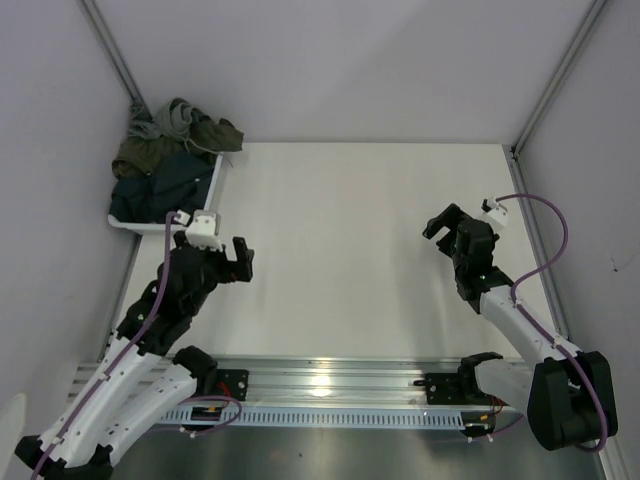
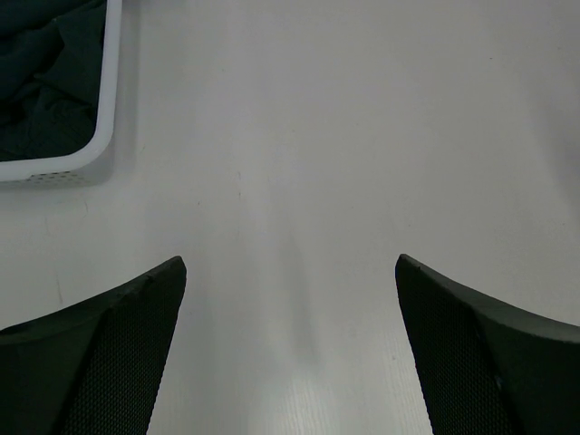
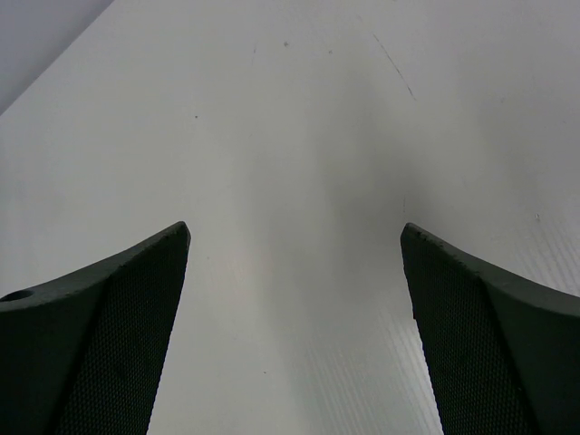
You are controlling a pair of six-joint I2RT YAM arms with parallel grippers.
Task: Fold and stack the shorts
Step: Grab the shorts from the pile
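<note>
Over at the far left corner of the table (image 1: 350, 230), a white plastic basket (image 1: 214, 185) sits close to the wall. All three pairs of shorts are heaped in it, none of them folded. The navy shorts (image 1: 160, 188) lie nearest, filling the basket's near half in soft dark creases. The olive shorts (image 1: 148, 152) are bunched behind them. The grey shorts (image 1: 180, 115) are crumpled at the very back, piled above the rim with pale cords showing. From the left wrist view the basket's rim looks smooth and rounded, and its side wall is pricked with rows of small holes. The tabletop is flat matte white with a few faint scuffs.

The left gripper (image 1: 240, 262) is poised near the basket's near right corner, its jaws spread as wide as they go with nothing between them. The right gripper (image 1: 440, 222) hangs well apart from it, over the right side of the table, likewise wide open and empty. Its fingers (image 3: 100, 344) are dark wedges, their inner faces covered in a fine mesh-like grip texture.
</note>
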